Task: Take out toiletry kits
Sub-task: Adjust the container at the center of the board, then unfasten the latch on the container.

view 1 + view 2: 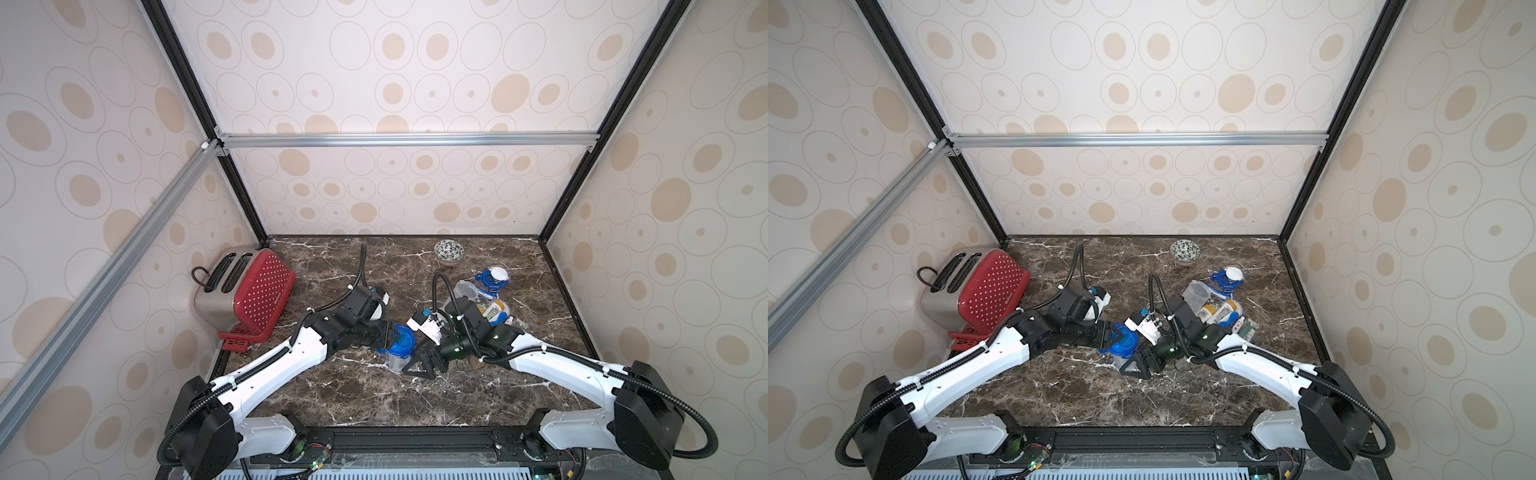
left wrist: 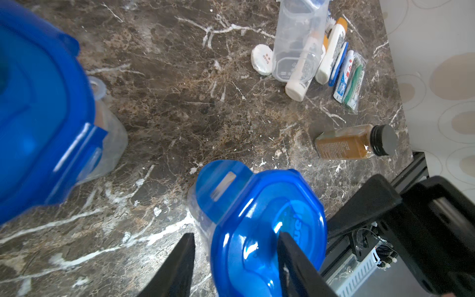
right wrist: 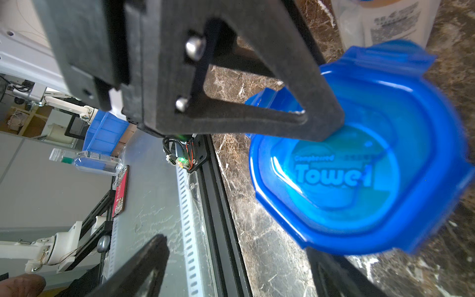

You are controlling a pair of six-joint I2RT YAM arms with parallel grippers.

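The toiletry kit [image 1: 496, 311] lies loose on the tabletop [image 1: 353, 399], well apart from the upright blue-lidded jar [image 1: 402, 341], to that jar's right and farther from the robot. It is made up of white bottles [image 2: 298, 87], a toothpaste tube [image 2: 344, 77], a wrapped toothbrush [image 2: 356, 81] and a round soap packet [image 2: 261, 59], all bunched against a clear jar [image 2: 298, 43] that lies on its side (one bottle shows through its wall). A brown jar [image 2: 354, 142] lies on its side nearer the blue-lidded jar than the kit does, touching neither. Both end effectors are at the blue-lidded jar, so the kit is well clear of each. The left end effector [image 2: 235, 235] straddles the jar's lid with its jaws parted: one finger overlaps the lid's edge, and the other is beside it with a sliver of tabletop between. The right end effector [image 3: 248, 183] stands wide open on the jar's right side, with one fingertip at the lid's rim and the other well away from it.
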